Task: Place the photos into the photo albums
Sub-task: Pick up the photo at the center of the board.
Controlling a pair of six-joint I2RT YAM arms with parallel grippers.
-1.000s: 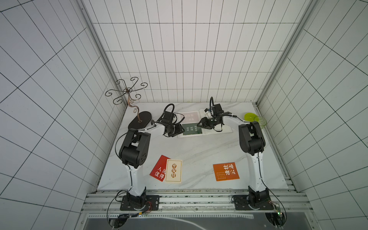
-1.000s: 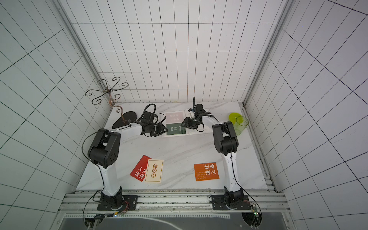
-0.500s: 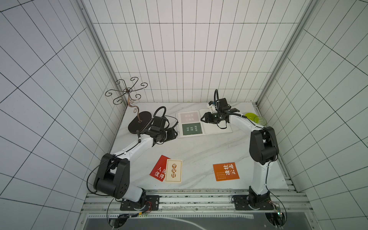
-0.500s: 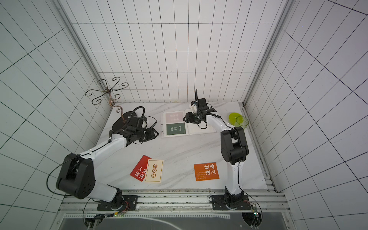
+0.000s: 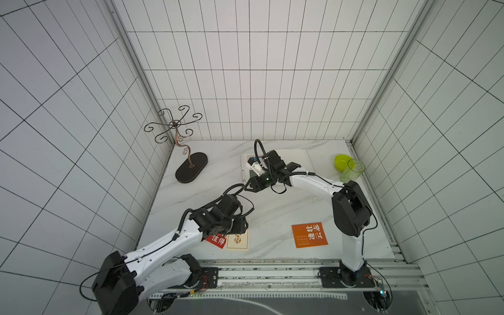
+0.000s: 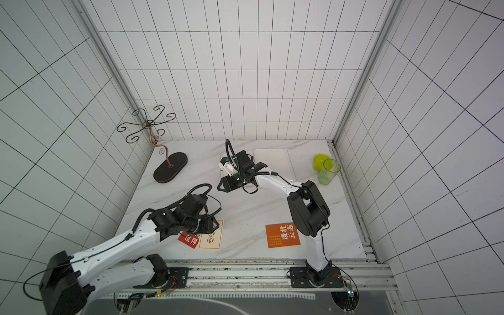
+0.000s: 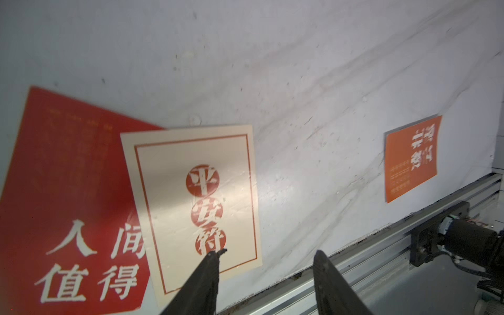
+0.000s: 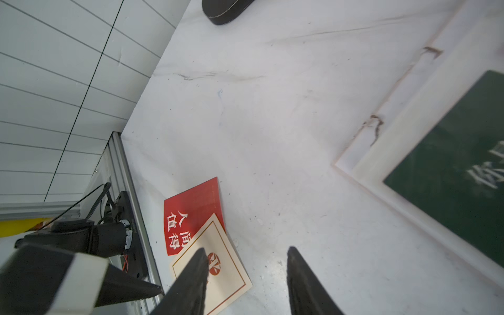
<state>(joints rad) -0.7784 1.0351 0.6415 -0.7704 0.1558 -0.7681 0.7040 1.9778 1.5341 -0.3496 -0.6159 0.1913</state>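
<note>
Marble-look tabletop (image 5: 275, 215), both top views: open album (image 5: 298, 158) (image 6: 272, 161) at the back, partly hidden under the right arm. Right claw (image 5: 248, 187) (image 6: 221, 188) pulled off the page since a second ago, now hanging over bare tabletop just off the album's front edge. Left claw (image 5: 242, 227) swung away from the album to the front of the tabletop, now above the cream card (image 5: 238, 239) overlapping the red card (image 5: 217, 241). Orange card (image 5: 309, 235) lying alone, well apart, near the right arm's base.

Left wrist view: left claw (image 7: 266, 252) moderately wide, nothing between the jaws. One fingertip (image 7: 215, 252) over the lower part of the cream card (image 7: 196, 201), contact impossible to tell. Cream on top of red (image 7: 68, 177). Orange (image 7: 410, 158) far off by the rail.

Right wrist view: right claw (image 8: 246, 248) also moderately wide, empty. Dark green card (image 8: 458, 163) flat on the white album page (image 8: 395, 131), free of both claws. Red and cream pair visible beyond the fingertips.

Judged: green card delivered and let go, both arms cleared off the album. Next pick probably the cream card, being top of the overlap. Three cards seen outside the album, so well short of finished.
</note>
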